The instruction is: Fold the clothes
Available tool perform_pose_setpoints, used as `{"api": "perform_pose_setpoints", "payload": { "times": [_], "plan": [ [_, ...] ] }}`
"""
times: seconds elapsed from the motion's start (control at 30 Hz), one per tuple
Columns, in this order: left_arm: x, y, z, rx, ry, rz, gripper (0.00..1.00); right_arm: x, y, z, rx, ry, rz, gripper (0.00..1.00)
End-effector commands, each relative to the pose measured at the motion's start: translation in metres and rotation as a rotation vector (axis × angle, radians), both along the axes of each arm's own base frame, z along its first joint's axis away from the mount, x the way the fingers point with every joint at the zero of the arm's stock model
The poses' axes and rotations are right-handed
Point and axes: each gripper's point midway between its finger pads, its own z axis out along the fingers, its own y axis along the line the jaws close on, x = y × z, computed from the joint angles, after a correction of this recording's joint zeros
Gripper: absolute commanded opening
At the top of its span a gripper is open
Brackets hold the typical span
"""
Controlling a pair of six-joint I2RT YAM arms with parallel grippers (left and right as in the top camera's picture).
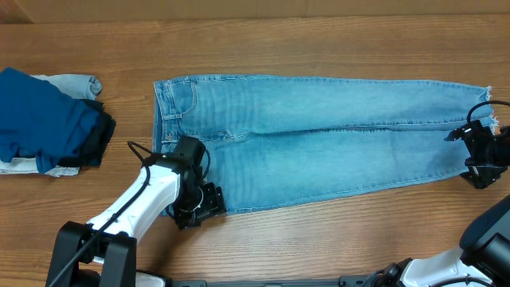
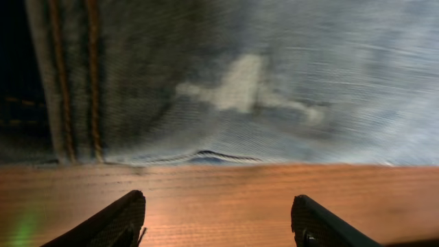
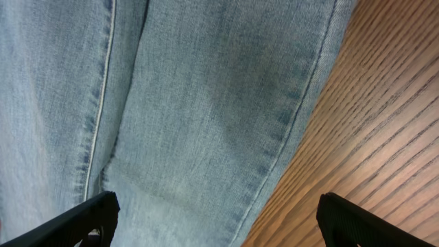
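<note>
From overhead, the jeans were seen spread flat along the tabletop, waistband to the left, frayed hems to the right. The left end effector was moving at the near edge by the waistband, and the right end effector was down at the hem end. A dark blue garment was heaped with pale ones well off to the left.

On the left wrist view, the fingers were spread wide over bare wood, released, with the denim edge just ahead. A worn patch and an orange-stitched seam could be made out.

On the right wrist view, the fingers were likewise held apart, released, above the spot where the leg's edge met the wood.
</note>
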Motion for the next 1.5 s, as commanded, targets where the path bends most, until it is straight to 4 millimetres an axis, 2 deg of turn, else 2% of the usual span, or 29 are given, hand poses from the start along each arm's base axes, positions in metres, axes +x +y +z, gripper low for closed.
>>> {"api": "perform_pose_setpoints", "payload": {
  "times": [0.0,0.1,0.2,0.37,0.4,0.43,0.47,0.53,0.6,0.7,0.77,0.8,0.83,0.87,0.93,1.0,1.07,1.17,1.33,1.4,1.43,1.47],
  "plan": [
    [-0.006,0.001,-0.014,0.018,0.007,0.102,0.72,0.001,-0.004,0.004,-0.013,-0.010,-0.028,0.96],
    [0.010,0.011,-0.023,0.078,-0.081,0.117,0.72,0.002,-0.005,0.005,-0.015,-0.013,-0.027,0.96],
    [0.026,0.009,-0.023,0.069,-0.141,0.140,0.70,0.002,-0.005,0.005,-0.015,-0.013,-0.027,0.96],
    [0.033,0.018,-0.023,0.123,-0.184,0.141,0.68,0.002,-0.005,0.005,-0.015,-0.013,-0.027,0.96],
    [0.035,0.017,-0.018,0.115,-0.197,0.121,0.63,0.002,-0.005,0.005,-0.015,-0.013,-0.027,0.96],
    [0.033,0.014,-0.015,0.101,-0.204,0.078,0.61,0.002,-0.005,0.005,-0.015,-0.013,-0.027,0.96],
    [0.029,0.009,-0.008,0.087,-0.238,-0.041,0.62,0.002,-0.005,0.005,-0.015,-0.013,-0.027,0.96],
    [0.023,0.000,0.005,0.067,-0.290,-0.203,0.67,0.003,-0.005,0.005,-0.017,-0.016,-0.027,0.96],
    [0.024,-0.014,0.034,0.077,-0.383,-0.413,0.69,0.003,-0.005,0.005,-0.017,-0.016,-0.027,0.96],
    [0.030,-0.018,0.074,0.246,-0.496,-0.710,0.73,0.003,-0.005,0.005,-0.017,-0.016,-0.027,0.96],
    [0.032,-0.042,0.085,0.243,-0.579,-0.840,0.78,0.003,-0.005,0.005,-0.017,-0.016,-0.027,0.96],
    [0.033,-0.046,0.086,0.274,-0.610,-0.878,0.80,0.003,-0.005,0.005,-0.016,-0.015,-0.027,0.96],
    [0.033,-0.047,0.084,0.333,-0.621,-0.922,0.84,0.003,-0.005,0.005,-0.016,-0.016,-0.027,0.96],
    [0.031,-0.047,0.079,0.366,-0.606,-0.974,0.84,0.003,-0.005,0.005,-0.016,-0.016,-0.027,0.96],
    [0.027,-0.050,0.064,0.391,-0.550,-1.075,0.82,0.003,-0.005,0.005,-0.016,-0.016,-0.027,0.96],
    [0.032,-0.047,0.042,0.498,-0.494,-1.143,0.80,0.003,-0.005,0.005,-0.016,-0.016,-0.027,0.96],
    [0.033,-0.054,0.026,0.531,-0.474,-1.211,0.77,0.003,-0.005,0.005,-0.017,-0.016,-0.027,0.96],
    [0.028,-0.063,0.004,0.570,-0.438,-1.338,0.78,0.003,-0.005,0.005,-0.016,-0.016,-0.027,0.96],
    [0.040,-0.073,-0.015,0.618,-0.471,-1.345,0.79,0.003,-0.005,0.005,-0.016,-0.016,-0.027,0.96],
    [0.043,-0.069,-0.022,0.655,-0.453,-1.356,0.76,0.003,-0.005,0.005,-0.016,-0.016,-0.027,0.96],
    [0.041,-0.066,-0.028,0.664,-0.432,-1.362,0.70,0.003,-0.005,0.005,-0.016,-0.016,-0.027,0.96],
    [0.042,-0.062,-0.030,0.695,-0.421,-1.350,0.68,0.003,-0.005,0.005,-0.016,-0.016,-0.027,0.96]
  ]
}}
